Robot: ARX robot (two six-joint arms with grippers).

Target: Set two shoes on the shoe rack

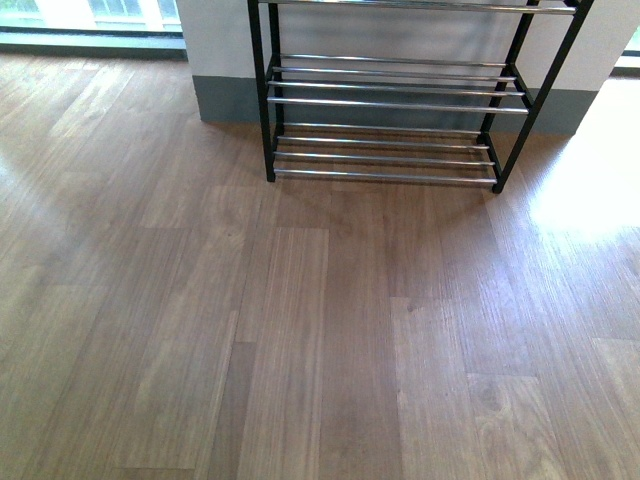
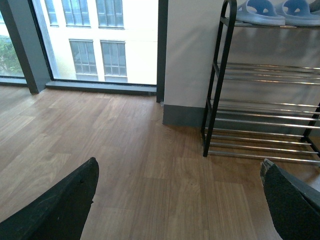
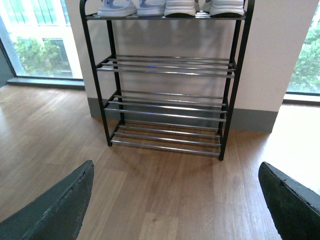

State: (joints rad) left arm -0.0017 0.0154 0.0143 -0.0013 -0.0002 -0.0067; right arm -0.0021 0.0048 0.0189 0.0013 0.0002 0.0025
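Left fingers: two dark fingers (image 2: 60, 205) fill the lower corners of the left wrist view, spread wide apart with bare floor between them; they hold nothing.
Right fingers: two dark fingers (image 3: 55, 207) sit in the lower corners of the right wrist view, likewise spread wide and holding nothing.
Floor: brown wood planks (image 1: 300, 330) run from the camera to the wall, with a bright patch of light on the right side in the front view.
Shoe rack: black frame with chrome bars (image 1: 385, 100) stands on the floor against a white wall with a grey skirting; the front view shows only its lower tiers, which carry nothing. In the right wrist view the whole rack (image 3: 167, 100) stands well apart from the fingers, straight ahead between them.
Blue slides: pale blue pair (image 3: 131, 7) rests on the top tier at the rack's left end in the right wrist view; the left wrist view also shows them (image 2: 277, 11) on the top tier, well away from the left fingers.
Sneakers: pair with white soles (image 3: 205, 7) stands on the top tier just beside the slides, toward the right end; their uppers are cut off by the frame edge.
Windows: panes (image 2: 95, 35) flank the wall section behind the rack.
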